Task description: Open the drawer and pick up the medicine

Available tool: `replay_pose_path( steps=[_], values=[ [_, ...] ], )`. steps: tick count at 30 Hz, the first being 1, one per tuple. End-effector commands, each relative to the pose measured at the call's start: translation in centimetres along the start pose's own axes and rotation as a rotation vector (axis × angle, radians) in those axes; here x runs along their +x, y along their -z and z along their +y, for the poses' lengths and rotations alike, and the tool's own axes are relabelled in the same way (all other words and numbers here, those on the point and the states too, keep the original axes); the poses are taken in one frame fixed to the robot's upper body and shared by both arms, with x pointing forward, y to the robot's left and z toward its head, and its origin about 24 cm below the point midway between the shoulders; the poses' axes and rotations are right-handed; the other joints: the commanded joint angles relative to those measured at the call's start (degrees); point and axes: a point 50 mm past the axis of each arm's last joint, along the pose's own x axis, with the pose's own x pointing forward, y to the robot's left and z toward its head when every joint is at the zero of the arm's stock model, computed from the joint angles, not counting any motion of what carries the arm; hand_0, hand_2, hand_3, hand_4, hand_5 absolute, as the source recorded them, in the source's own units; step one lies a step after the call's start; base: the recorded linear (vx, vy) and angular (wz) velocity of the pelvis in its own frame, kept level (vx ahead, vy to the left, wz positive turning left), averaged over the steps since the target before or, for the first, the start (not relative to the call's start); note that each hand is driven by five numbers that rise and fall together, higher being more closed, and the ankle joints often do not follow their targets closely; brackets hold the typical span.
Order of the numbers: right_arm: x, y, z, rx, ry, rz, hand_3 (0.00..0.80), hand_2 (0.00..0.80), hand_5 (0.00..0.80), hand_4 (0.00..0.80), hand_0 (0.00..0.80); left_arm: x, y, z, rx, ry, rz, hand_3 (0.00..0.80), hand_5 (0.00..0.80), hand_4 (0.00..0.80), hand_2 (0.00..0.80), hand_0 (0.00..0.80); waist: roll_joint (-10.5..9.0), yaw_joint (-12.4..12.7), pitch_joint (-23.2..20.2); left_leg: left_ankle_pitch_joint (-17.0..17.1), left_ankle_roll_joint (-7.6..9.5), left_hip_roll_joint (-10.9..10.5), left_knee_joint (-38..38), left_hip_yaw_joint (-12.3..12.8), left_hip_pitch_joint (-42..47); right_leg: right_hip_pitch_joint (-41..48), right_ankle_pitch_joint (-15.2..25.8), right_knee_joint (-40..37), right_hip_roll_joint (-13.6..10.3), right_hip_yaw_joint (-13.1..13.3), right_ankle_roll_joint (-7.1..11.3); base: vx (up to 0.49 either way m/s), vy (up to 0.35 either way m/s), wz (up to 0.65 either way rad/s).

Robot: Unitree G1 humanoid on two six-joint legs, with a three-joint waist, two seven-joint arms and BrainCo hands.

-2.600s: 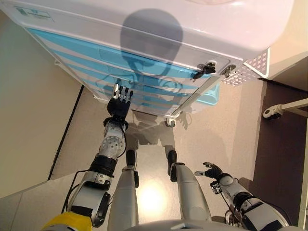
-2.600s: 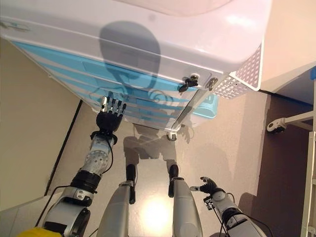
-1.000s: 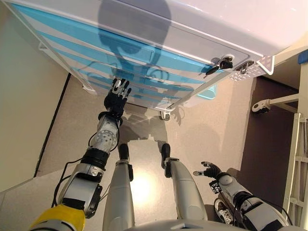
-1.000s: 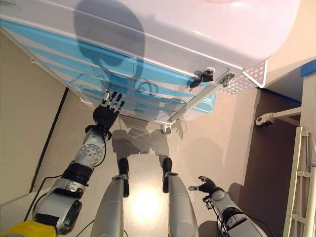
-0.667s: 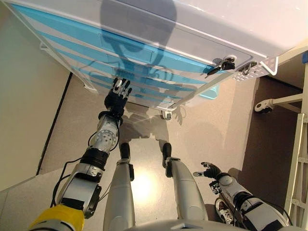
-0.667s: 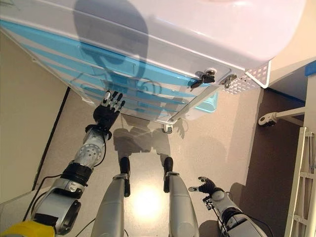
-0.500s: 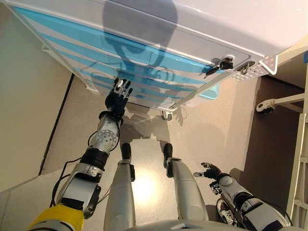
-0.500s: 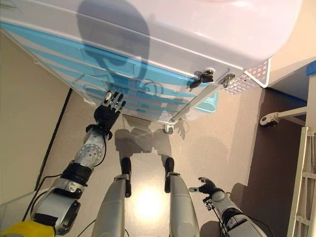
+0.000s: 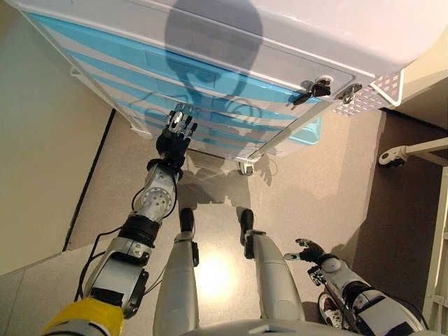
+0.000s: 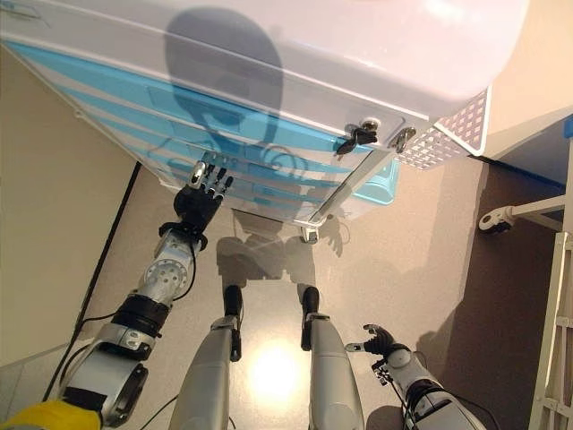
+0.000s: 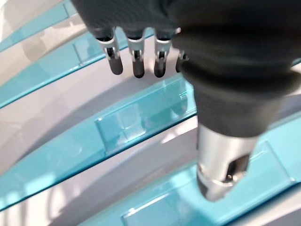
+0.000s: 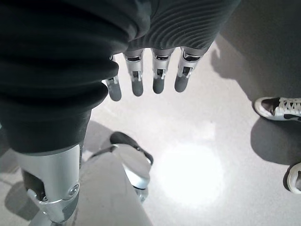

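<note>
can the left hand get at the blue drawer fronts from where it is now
Probably yes: the left hand is raised with open fingers right in front of the blue drawer fronts, nothing between them. Contact itself is not clear.

white cabinet [image 9: 294,28] with translucent blue drawers [image 9: 210,80]; beige speckled floor [image 9: 308,189]

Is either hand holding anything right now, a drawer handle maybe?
Nothing held. Left hand is open, raised toward the blue drawers; right hand hangs open by the floor.
</note>
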Motion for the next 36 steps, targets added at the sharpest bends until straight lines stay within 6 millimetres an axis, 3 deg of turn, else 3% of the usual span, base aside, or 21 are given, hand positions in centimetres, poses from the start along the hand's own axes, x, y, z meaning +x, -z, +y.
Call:
replay_pose_path(
  steps=[1,11,12,13,14,15,16,28,36],
  values=[
    [-0.7,2.8,-1.7,-0.081,0.027,0.081,0.000,0.000,0.000,0.000,0.000,1.4,-3.6,-12.4,-0.033,0.493,-0.170,0.000,0.000,0.000,0.000,0.000,3.33,-2.25,-3.20,-5.27,0.63,-0.88,4.47,-1.90,-0.80,3.55,1.57,-4.19,2.10,-3.03,0.29,0.000,0.000,0.00],
    [-0.6,2.6,-1.4,-0.077,0.026,0.075,0.000,0.000,0.000,0.000,0.000,1.5,-3.3,-12.1,-0.045,0.468,-0.167,0.000,0.000,0.000,0.000,0.000,3.13,-2.43,-3.71,-4.45,0.51,-0.75,2.70,-1.89,-0.54,3.76,2.14,-5.52,2.23,-3.03,0.43,0.000,0.000,0.00],
    [-0.6,2.6,-1.4,-0.078,0.028,0.078,0.000,0.000,0.000,0.000,0.000,1.5,-3.4,-12.1,-0.043,0.469,-0.168,0.295,0.295,0.295,0.295,0.295,3.09,-2.44,-3.77,-4.33,0.46,-0.75,2.40,-1.85,-0.43,3.84,2.16,-5.68,2.24,-3.06,0.43,0.000,0.000,0.00],
    [-0.6,2.6,-1.4,-0.081,0.028,0.076,0.000,0.000,0.000,0.000,0.000,1.5,-3.3,-12.1,-0.045,0.467,-0.171,0.430,0.430,0.430,0.430,0.430,3.03,-2.43,-3.85,-4.11,0.41,-0.70,1.95,-1.92,-0.32,3.86,2.20,-5.87,2.31,-3.06,0.42,0.000,0.000,0.00],
    [-0.6,2.6,-1.4,-0.081,0.028,0.076,0.000,0.000,0.000,0.000,0.000,1.5,-3.3,-12.1,-0.045,0.467,-0.171,0.515,0.515,0.515,0.515,0.515,3.03,-2.43,-3.85,-4.09,0.41,-0.71,1.91,-1.92,-0.30,3.87,2.21,-5.89,2.30,-3.06,0.42,0.000,0.000,0.00],
    [-0.6,2.6,-1.3,-0.081,0.027,0.080,0.000,0.000,0.000,0.000,0.000,1.5,-3.4,-12.2,-0.044,0.469,-0.176,0.693,0.693,0.693,0.693,0.693,3.04,-2.45,-3.93,-4.05,0.39,-0.67,1.89,-1.89,-0.31,3.84,2.22,-5.89,2.30,-3.10,0.43,0.000,0.000,0.00],
    [-0.6,2.6,-1.2,-0.082,0.024,0.076,0.000,0.000,0.000,0.000,0.000,1.6,-3.5,-12.2,-0.046,0.463,-0.182,0.800,0.800,0.800,0.800,0.800,3.04,-2.47,-4.03,-3.99,0.38,-0.68,1.84,-1.90,-0.29,3.93,2.19,-5.97,2.30,-3.16,0.38,0.000,0.000,0.00],
    [-0.6,2.5,-1.2,-0.095,0.018,0.069,0.000,0.000,0.000,0.000,0.000,1.3,-3.3,-12.4,-0.045,0.487,-0.180,0.800,0.800,0.800,0.800,0.800,3.31,-2.32,-3.87,-4.12,0.19,-0.37,2.22,-1.91,0.14,4.16,1.68,-5.28,2.37,-3.03,0.09,0.001,-0.001,-0.01],
    [-0.5,2.4,-1.2,-0.099,0.021,0.069,0.000,0.000,0.000,0.000,0.000,0.8,-2.0,-10.6,-0.069,0.444,-0.139,0.800,0.800,0.800,0.800,0.800,2.96,-1.81,-3.32,-3.39,-0.11,-0.22,1.70,-2.34,0.38,4.47,1.56,-5.30,2.47,-3.62,-0.16,-0.014,-0.010,0.01]
  ],
)
